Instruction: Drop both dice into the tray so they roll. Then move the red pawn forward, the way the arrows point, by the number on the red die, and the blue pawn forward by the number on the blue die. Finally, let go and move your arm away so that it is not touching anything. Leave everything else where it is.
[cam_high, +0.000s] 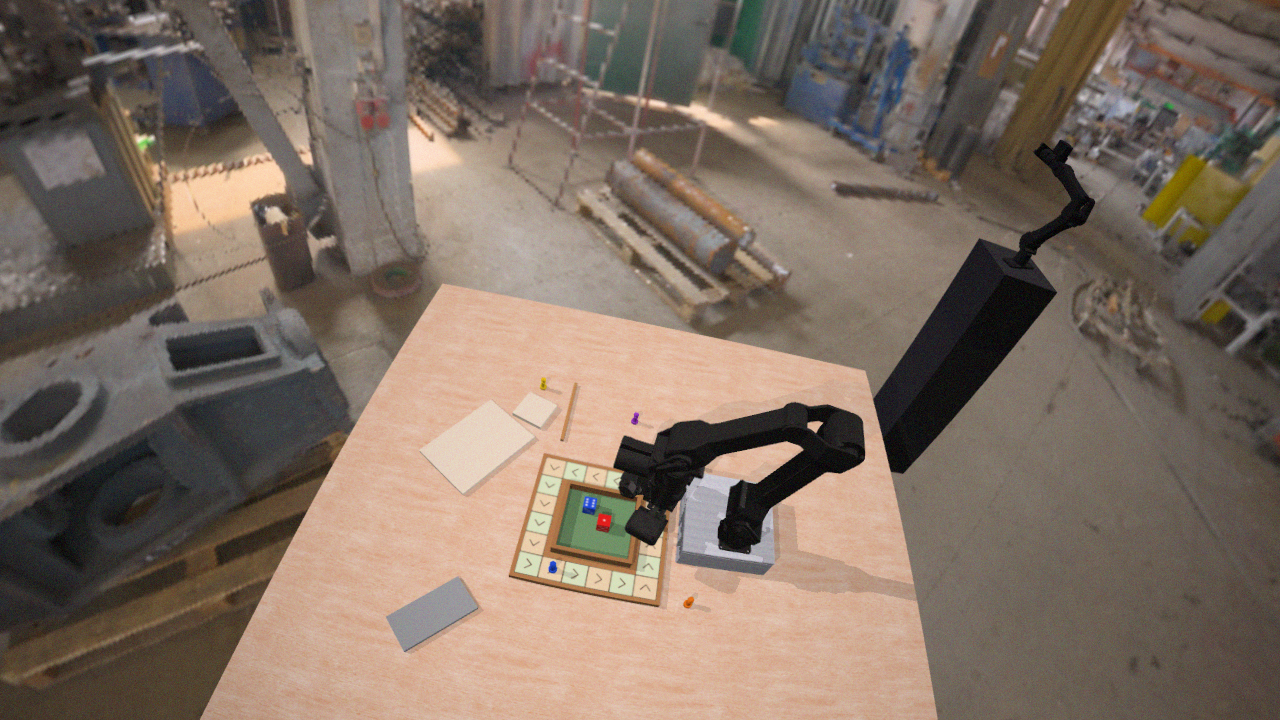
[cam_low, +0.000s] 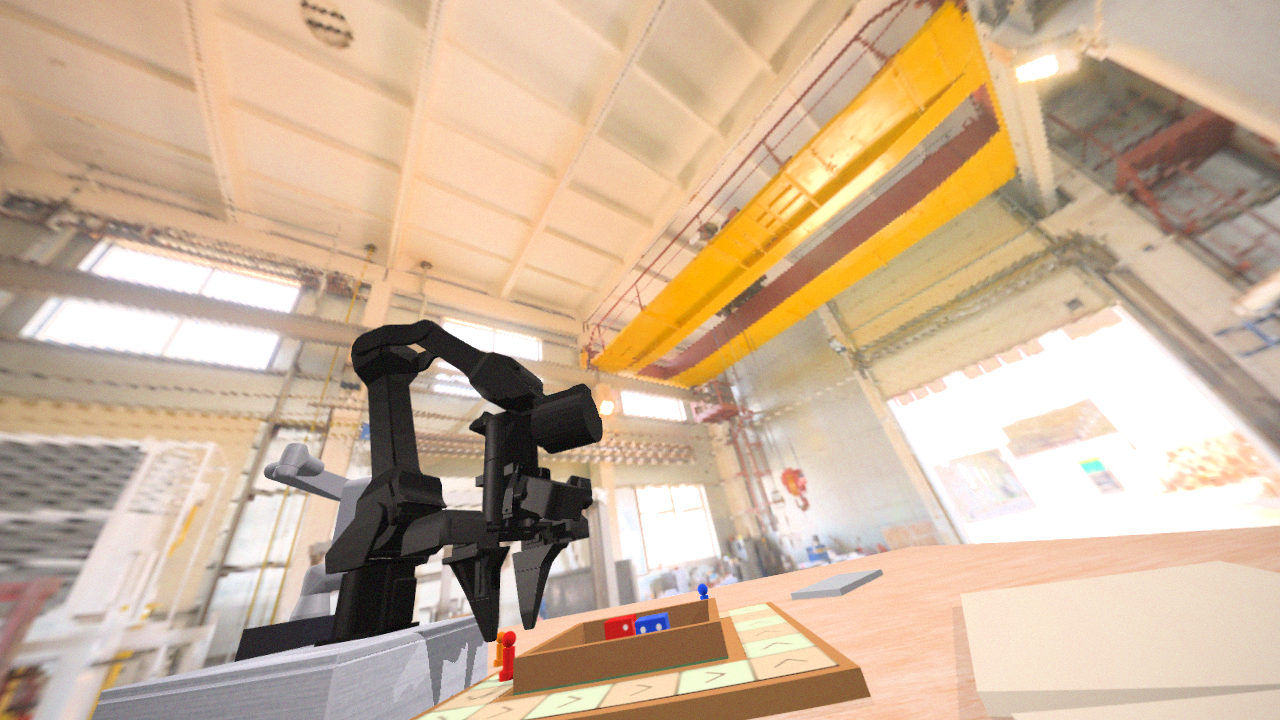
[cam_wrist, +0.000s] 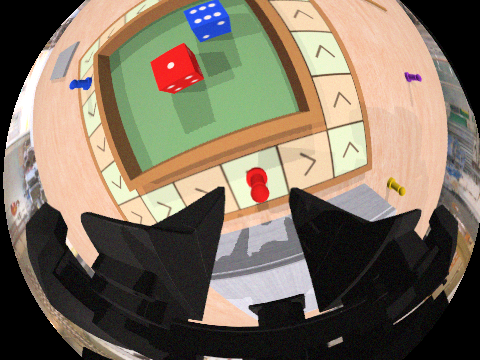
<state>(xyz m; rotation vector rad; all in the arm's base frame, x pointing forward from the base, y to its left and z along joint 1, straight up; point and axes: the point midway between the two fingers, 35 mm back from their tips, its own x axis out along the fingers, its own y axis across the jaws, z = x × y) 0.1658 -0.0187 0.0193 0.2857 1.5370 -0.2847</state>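
The red die (cam_high: 604, 522) (cam_low: 618, 626) (cam_wrist: 175, 70) shows one on top and the blue die (cam_high: 589, 505) (cam_low: 652, 624) (cam_wrist: 207, 20) shows six. Both rest in the green-floored tray (cam_high: 558, 528) (cam_low: 617, 660) (cam_wrist: 225, 146). The red pawn (cam_low: 507, 664) (cam_wrist: 257, 176) stands upright on the track beside the tray wall nearest my base; my arm hides it in the top view. The blue pawn (cam_high: 552, 567) (cam_low: 702, 591) (cam_wrist: 81, 83) stands near a track corner. My gripper (cam_low: 509, 631) (cam_wrist: 258, 194) is partly open and empty, pointing down just above the red pawn, its fingertips to either side.
An orange pawn (cam_high: 688, 602), a purple pawn (cam_high: 635, 418) (cam_wrist: 413, 77) and yellow pawns (cam_high: 543, 383) (cam_wrist: 396, 186) stand off the board. A grey slab (cam_high: 432, 613), cream panels (cam_high: 478, 445) (cam_high: 536, 410) and a thin stick (cam_high: 569, 411) lie around it. My grey base block (cam_low: 358, 671) adjoins the board.
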